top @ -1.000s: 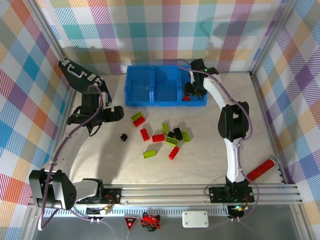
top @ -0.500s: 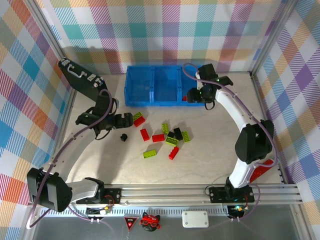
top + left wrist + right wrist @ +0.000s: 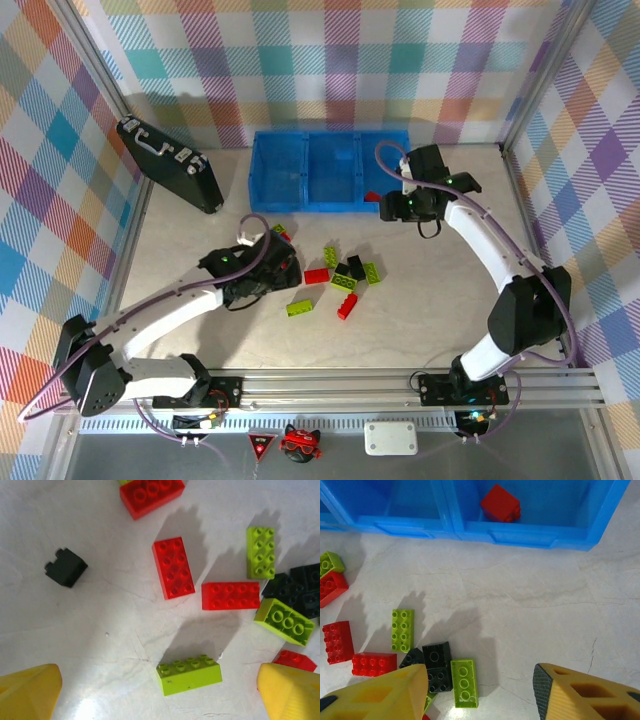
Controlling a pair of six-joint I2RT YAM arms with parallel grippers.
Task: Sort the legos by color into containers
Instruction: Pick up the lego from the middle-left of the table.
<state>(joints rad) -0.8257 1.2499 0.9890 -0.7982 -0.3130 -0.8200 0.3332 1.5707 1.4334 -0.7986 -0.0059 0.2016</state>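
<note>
The blue three-compartment bin (image 3: 330, 170) stands at the back of the table; one red brick (image 3: 500, 503) lies in its right compartment (image 3: 520, 535). Loose bricks are scattered in front of it: a lime one (image 3: 189, 674), three red ones (image 3: 173, 568) (image 3: 230, 595), a small black one (image 3: 65, 567), and a black and lime cluster (image 3: 437, 665). My left gripper (image 3: 270, 268) (image 3: 160, 700) hovers open over the table, nothing between its yellow fingers (image 3: 27, 692). My right gripper (image 3: 395, 205) (image 3: 480, 695) is open and empty, just in front of the bin's right end.
A black briefcase (image 3: 170, 162) with silver latches leans at the back left. Checked walls and a metal frame close in the table. Another red brick (image 3: 151, 495) and a lime one (image 3: 260, 552) lie beyond the left gripper.
The left arm swung from beside the briefcase to above the loose bricks. The right gripper drew back out of the right compartment, leaving a red brick inside.
</note>
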